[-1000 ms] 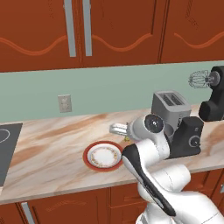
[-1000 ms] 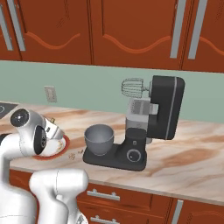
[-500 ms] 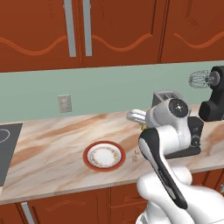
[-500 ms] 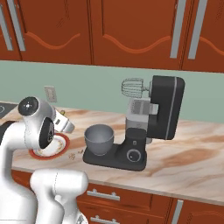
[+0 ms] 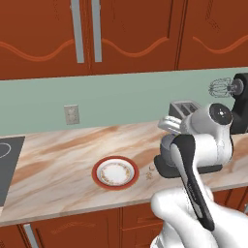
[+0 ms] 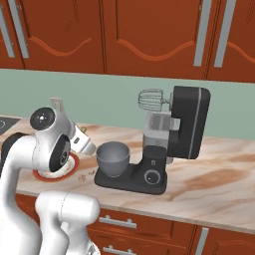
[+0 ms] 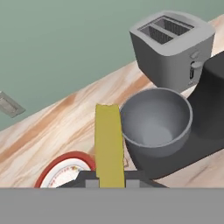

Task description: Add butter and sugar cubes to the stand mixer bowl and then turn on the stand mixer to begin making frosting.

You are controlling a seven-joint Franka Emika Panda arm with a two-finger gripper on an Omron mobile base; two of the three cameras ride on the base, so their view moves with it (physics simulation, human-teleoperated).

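The butter [image 7: 108,140], a pale-yellow stick, stands upright between my fingertips, and my gripper [image 7: 109,178] is shut on it. It hangs just left of the stand mixer bowl [image 7: 155,122], a deep grey bowl with nothing inside, about level with its rim. The bowl [image 6: 113,157] sits on the flat base of the black stand mixer [image 6: 184,124], under the wire whisk [image 6: 151,98]. In the right base view my hand [image 6: 82,141] is beside the bowl's left side. A tiny tan sugar cube [image 5: 148,176] lies on the counter between plate and mixer.
A red-rimmed white plate [image 5: 99,167] lies on the marble counter left of the mixer. A grey toaster [image 7: 173,46] stands behind the bowl against the green wall. A wall outlet [image 5: 71,114] is further left, and a black cooktop [image 5: 7,160] is at the far left.
My arm has swung right from above the plate to the bowl's left side, carrying the butter. The gripper has stayed shut.
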